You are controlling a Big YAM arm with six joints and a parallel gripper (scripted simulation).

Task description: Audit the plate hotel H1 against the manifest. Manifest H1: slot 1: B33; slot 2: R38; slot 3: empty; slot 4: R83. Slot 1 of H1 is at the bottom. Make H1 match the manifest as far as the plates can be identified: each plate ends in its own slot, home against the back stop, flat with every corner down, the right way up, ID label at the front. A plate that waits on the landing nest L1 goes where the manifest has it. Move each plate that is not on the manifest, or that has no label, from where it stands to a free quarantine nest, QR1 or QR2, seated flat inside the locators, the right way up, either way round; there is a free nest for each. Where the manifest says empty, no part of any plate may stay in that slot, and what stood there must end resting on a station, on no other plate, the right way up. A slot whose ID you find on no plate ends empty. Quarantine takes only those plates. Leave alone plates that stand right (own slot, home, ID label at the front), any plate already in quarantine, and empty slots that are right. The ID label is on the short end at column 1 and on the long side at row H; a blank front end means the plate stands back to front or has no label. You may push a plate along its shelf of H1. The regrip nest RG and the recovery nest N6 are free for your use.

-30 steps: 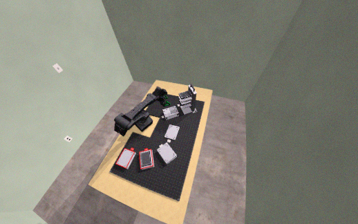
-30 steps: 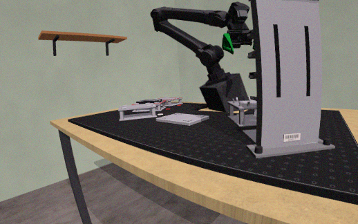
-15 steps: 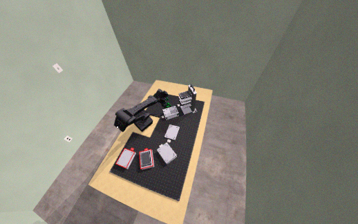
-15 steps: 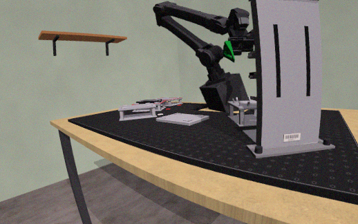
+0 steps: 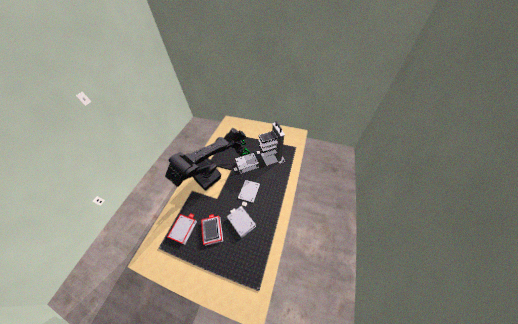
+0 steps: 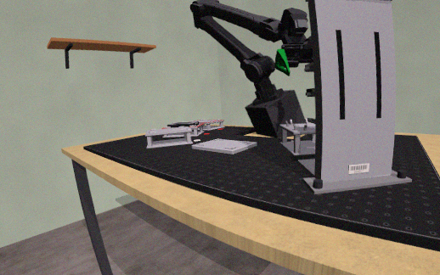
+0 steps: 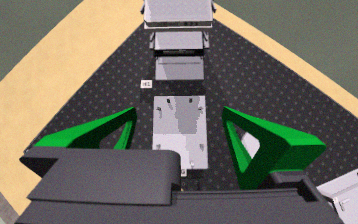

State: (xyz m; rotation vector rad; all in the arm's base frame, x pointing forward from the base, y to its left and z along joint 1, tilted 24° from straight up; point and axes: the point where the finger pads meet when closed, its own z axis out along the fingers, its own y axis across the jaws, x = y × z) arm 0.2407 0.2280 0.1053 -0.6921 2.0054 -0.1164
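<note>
We are holding the gripper (image 7: 180, 132) wide apart and grasping nothing, high before the plate hotel H1 (image 6: 355, 93) on the worktop (image 6: 230, 221). One red-framed quarantine nest (image 5: 211, 230) seems occupied already; the hotel audit is remaining.

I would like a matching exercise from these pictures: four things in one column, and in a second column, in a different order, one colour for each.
Things:
1. end effector fingers
2. wall shelf
3. rims of the two quarantine nests
4. plate hotel back panel

Colours:
A. grey
B. red
C. green
D. brown

Pairs: 1-C, 2-D, 3-B, 4-A
</note>
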